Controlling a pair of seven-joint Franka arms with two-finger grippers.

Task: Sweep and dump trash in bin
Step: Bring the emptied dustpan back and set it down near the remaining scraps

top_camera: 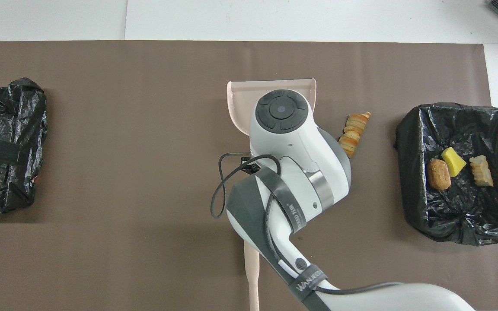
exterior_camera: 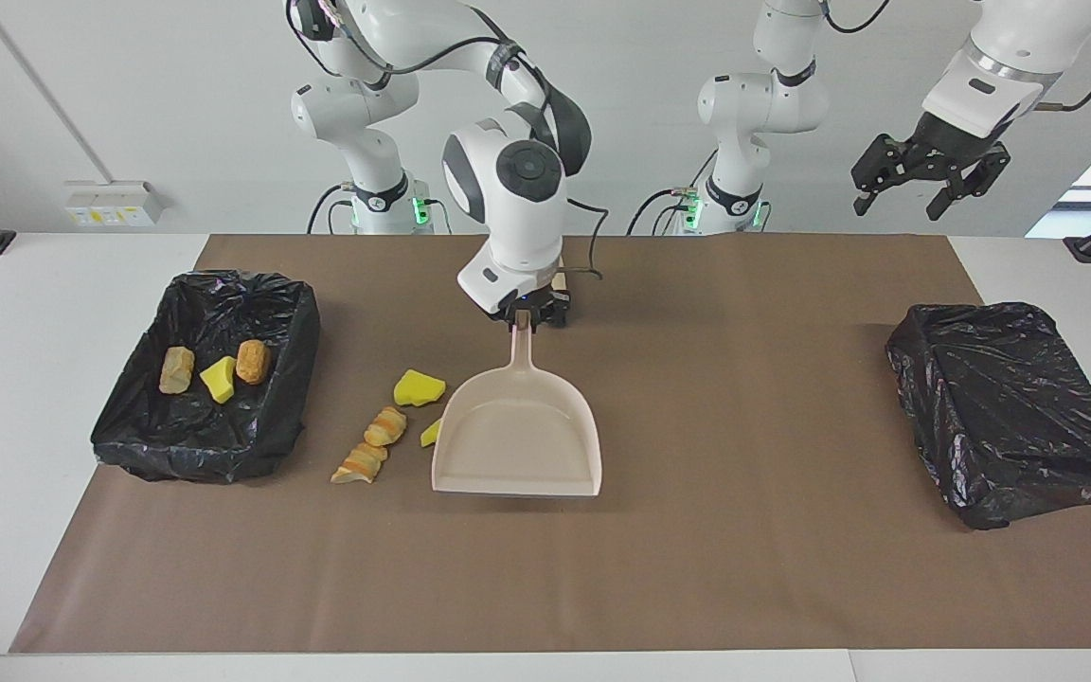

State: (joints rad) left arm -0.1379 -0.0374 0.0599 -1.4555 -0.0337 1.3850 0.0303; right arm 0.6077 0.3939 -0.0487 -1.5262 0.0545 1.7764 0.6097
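My right gripper (exterior_camera: 528, 317) is clamped on the handle of the beige plastic dustpan (exterior_camera: 517, 443), carrying it mouth-forward over the brown paper mat (exterior_camera: 697, 568); whether its lip touches the mat I can't tell. I reckon I'm setting it down beside the loose trash so the scraps can be pushed in. Just beside the pan, toward the right arm's end, lie two yellow sponge chunks (exterior_camera: 419, 387), one half hidden at the pan's edge, and two tan-and-orange bread-like pieces (exterior_camera: 373, 447). Nearer that end sits the black-bagged bin (exterior_camera: 143, 436), with three scraps (exterior_camera: 215, 369) in it, so part of the job looks done. The wooden-handled brush (top_camera: 252, 276) lies close to the robots, mostly hidden under my arm; I'd judge it's needed next. My left gripper (exterior_camera: 929, 180) waits high over its own end of the table, fingers spread and empty, above a second black-bagged bin (exterior_camera: 1010, 407).
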